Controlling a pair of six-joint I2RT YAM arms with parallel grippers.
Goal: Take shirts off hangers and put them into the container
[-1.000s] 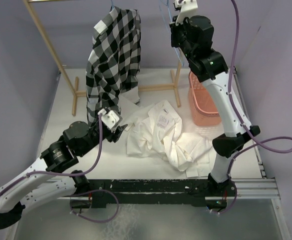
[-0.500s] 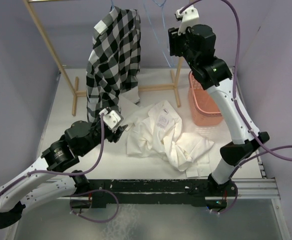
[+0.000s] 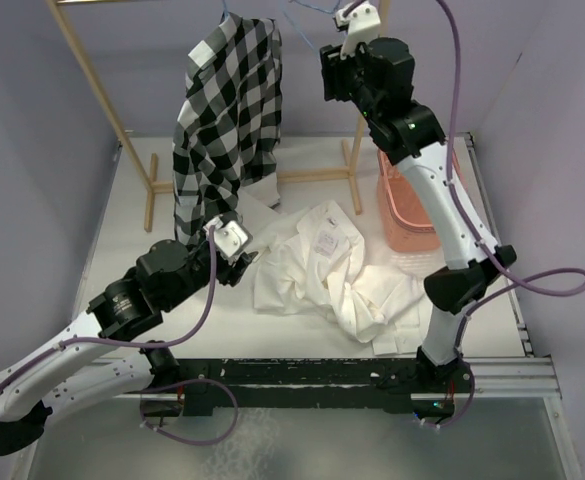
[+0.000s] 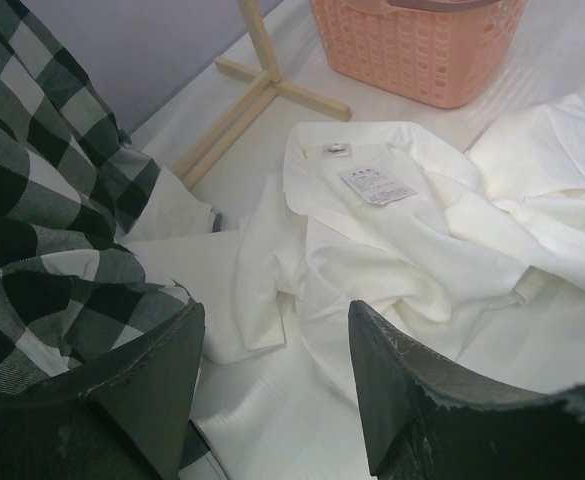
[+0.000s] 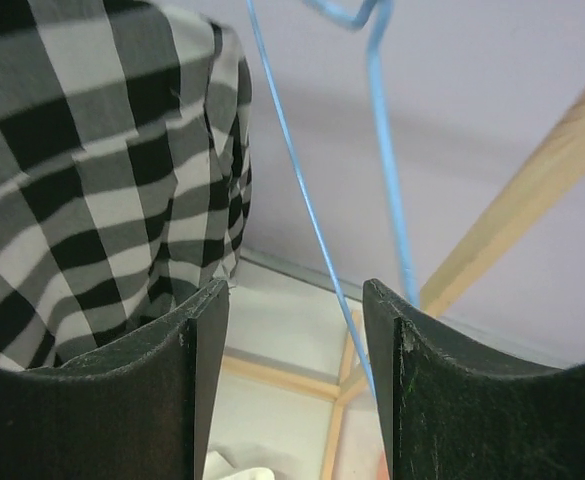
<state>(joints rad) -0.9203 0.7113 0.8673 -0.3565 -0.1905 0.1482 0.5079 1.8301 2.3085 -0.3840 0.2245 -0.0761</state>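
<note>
White shirt (image 4: 392, 240) lies crumpled on table (image 3: 122, 250) just fwd-right of L tool (image 4: 272, 340), wide open & empty; R tool (image 5: 297, 290), open/empty, is up by hanger (image 5: 310, 200).

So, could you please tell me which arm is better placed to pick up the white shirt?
Left, probably. The left claw sits open and low beside the crumpled white shirt, while the right claw is high up at the bare blue wire hanger.

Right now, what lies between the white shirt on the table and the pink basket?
Only a bare strip of table separates the white shirt from the pink basket, seen clearly in the left wrist view.
</note>
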